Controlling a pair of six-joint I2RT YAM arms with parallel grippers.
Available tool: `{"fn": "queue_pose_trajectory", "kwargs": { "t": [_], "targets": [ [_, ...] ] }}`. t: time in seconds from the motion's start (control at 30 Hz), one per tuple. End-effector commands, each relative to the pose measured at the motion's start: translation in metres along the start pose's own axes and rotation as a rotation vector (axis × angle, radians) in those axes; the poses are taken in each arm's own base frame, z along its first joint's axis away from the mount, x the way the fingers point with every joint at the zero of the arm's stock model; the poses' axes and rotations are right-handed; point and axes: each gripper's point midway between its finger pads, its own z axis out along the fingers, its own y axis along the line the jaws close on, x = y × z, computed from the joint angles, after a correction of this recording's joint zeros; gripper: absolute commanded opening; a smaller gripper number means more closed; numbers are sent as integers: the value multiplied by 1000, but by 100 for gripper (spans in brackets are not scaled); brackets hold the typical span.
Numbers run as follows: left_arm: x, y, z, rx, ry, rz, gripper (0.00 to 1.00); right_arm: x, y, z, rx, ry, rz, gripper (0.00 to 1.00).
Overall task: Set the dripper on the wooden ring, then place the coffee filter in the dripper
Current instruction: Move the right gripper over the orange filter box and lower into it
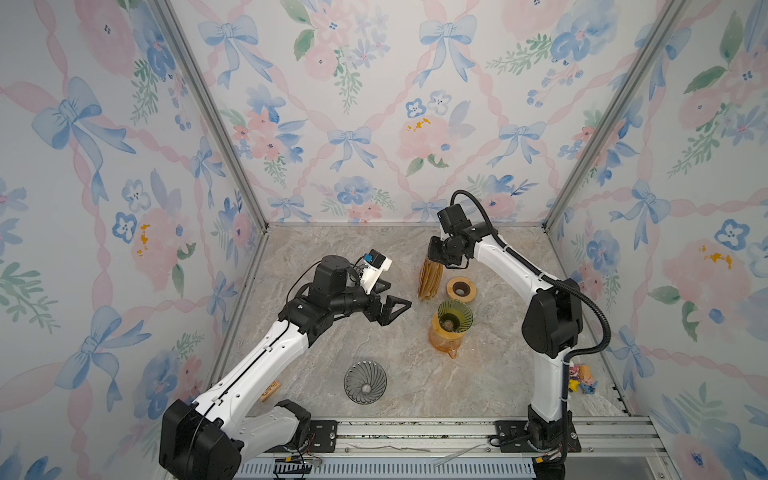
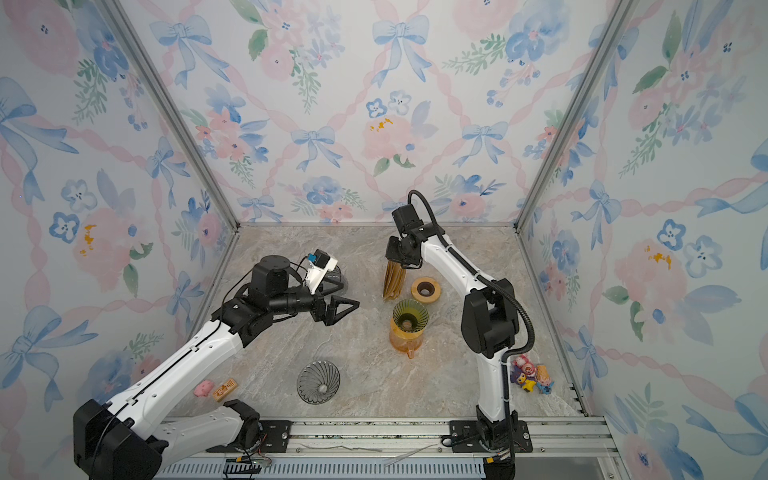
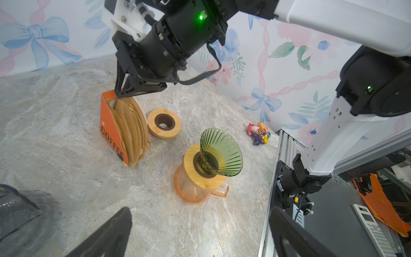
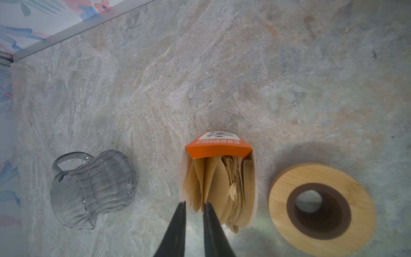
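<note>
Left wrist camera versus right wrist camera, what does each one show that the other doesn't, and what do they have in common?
Left wrist only: the green dripper on the orange carafe, toy figures near the wall, and the right gripper from outside, over the filter box. Right wrist only: the whole of a clear glass pitcher with its handle, and the fingertips narrowly apart at the edge of the paper filters. Both: the filter box with its paper filters, the wooden ring and the marble tabletop.

Brown paper filters (image 3: 133, 126) stand in an orange box (image 3: 110, 124) near the green ribbed dripper (image 3: 224, 151) atop a carafe (image 3: 191, 192).
</note>
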Motion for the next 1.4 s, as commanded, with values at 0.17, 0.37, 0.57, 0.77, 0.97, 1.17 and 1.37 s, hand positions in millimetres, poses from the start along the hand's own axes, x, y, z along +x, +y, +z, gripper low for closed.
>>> {"fn": "queue_pose_trajectory", "kwargs": {
  "t": [0.17,0.37,0.57,0.77,0.97,1.17,1.37],
  "targets": [
    [0,-3,-2,29,-8,-1,98,9,-4,11,39,30,39,18],
    [-1,-3,-2,34,-11,-3,98,13,-6,19,44,45,45,17],
    [-1,-3,-3,32,-12,-3,98,16,-7,26,49,57,48,17],
    [0,-3,-2,40,-9,-7,98,17,-9,31,53,62,50,17],
    [-1,-5,-3,44,-14,-4,98,17,-11,38,65,72,46,17],
    [-3,-4,-4,46,-18,-8,98,18,-11,41,66,76,42,14],
    [-3,-3,-4,51,-17,-12,98,17,-10,37,65,65,24,8]
  ]
}}
